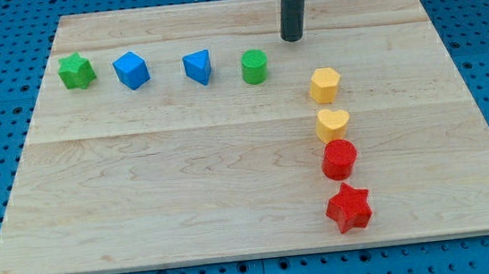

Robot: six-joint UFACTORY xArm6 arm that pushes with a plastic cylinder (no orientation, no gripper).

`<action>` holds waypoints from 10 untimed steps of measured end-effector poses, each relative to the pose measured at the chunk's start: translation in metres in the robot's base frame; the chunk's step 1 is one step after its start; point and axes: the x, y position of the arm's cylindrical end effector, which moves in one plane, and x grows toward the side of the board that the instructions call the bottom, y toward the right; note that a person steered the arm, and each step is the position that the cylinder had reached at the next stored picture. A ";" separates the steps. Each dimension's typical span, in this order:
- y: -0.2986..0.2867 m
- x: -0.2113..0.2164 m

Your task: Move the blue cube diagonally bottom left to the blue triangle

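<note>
Up top, my tip (294, 39) sits clawless; glossy blue cube (131, 70) left of blue triangle (198, 67).

Rod upright, tip down on surface.
My tip (293, 38) sits near the view's top, right of centre; rod runs straight up out of frame, no tilt visible, touching nothing else.

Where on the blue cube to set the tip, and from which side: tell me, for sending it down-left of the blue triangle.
There is no gripper, so push rather than grip. Set my tip against the blue cube's top face and push toward the view's bottom, easing right. The cube already sits left of the blue triangle, level with it, so it probably needs mainly downward travel. The tip now stands just right of centre, up and to the right of the green cylinder.
</note>
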 end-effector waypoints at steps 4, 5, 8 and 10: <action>-0.006 -0.026; -0.004 -0.033; -0.213 -0.023; -0.208 0.037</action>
